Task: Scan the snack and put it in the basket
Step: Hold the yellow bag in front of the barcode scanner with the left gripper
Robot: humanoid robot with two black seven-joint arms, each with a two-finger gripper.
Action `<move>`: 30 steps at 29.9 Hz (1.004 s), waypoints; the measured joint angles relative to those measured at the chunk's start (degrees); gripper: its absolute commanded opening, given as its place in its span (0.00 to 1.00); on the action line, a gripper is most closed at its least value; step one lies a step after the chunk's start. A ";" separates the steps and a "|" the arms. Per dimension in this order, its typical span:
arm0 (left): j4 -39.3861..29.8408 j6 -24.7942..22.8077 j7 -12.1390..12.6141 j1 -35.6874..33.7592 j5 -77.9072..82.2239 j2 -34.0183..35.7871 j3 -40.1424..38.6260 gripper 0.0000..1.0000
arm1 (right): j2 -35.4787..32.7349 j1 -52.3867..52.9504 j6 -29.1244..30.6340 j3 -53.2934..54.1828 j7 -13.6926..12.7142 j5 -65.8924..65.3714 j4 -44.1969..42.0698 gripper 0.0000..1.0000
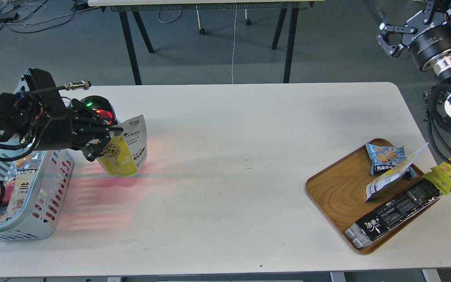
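Left gripper (102, 147) clamped on the snack (125, 150), held just right of the basket (59, 172) beside the scanner (99, 107), red light washing the table (225, 176) — scan apparently underway, drop into basket left. Right gripper (390, 37) spread wide, empty, far right. Pouch glossy foil, creased; basket slotted plastic, packs inside; wooden tray (335, 192) smooth-grained.

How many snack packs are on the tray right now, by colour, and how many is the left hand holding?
Blue small bag on the wooden tray: 1
Silvery-white and yellow pouch on the tray: 1
Long black packet on the tray: 1
Yellow and white snack pouch in the left hand: 1
Total: 4
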 measured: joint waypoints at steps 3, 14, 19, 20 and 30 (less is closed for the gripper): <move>0.00 0.01 0.01 0.00 0.00 0.01 0.02 0.00 | -0.04 0.03 -0.06 0.00 0.00 0.00 0.27 0.99; -0.10 0.10 0.24 0.06 0.00 -0.14 -0.01 0.00 | -0.16 0.06 -0.09 0.00 0.00 0.00 0.34 0.99; -0.05 0.10 0.49 0.23 0.00 -0.54 -0.02 0.01 | -0.10 0.06 -0.17 0.11 0.00 0.00 0.35 0.99; -0.04 0.10 0.54 0.28 0.00 -0.63 -0.02 0.01 | -0.09 0.06 -0.20 0.20 0.00 0.00 0.37 0.99; 0.05 0.10 0.96 0.51 0.00 -1.03 -0.11 0.01 | -0.14 0.12 -0.23 0.57 0.00 0.00 0.36 0.99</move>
